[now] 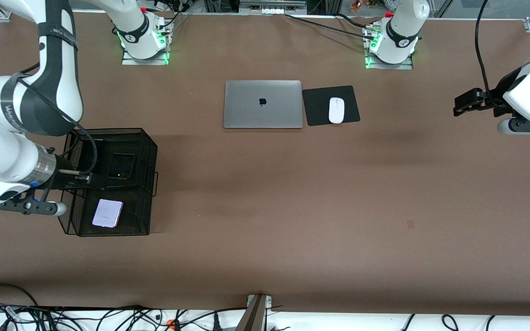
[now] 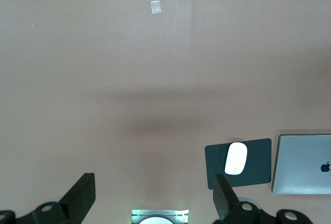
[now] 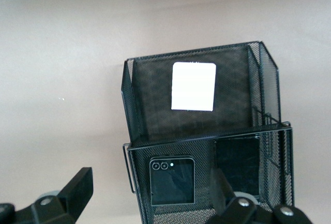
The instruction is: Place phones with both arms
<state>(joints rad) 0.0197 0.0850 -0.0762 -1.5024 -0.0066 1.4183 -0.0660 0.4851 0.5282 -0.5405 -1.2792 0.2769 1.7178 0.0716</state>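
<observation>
We see all three phones in black mesh basket (image 1: 150,151) at right arm's end of table. Lavender-white phone (image 1: 107,213) in compartment nearer front camera; squarish black phone (image 1: 121,165) and long black phone (image 3: 237,168) side by side in upper tier. Right gripper (image 3: 150,193) spread, empty, over upper tier. Left gripper (image 2: 155,195) spread, empty, waits well apart over bare table (image 1: 292,207). We judge placing done.

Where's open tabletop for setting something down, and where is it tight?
Free: the wide table stretch nearer the front camera than the laptop and mouse pad. Crowded: the mesh basket, with right gripper above it.
</observation>
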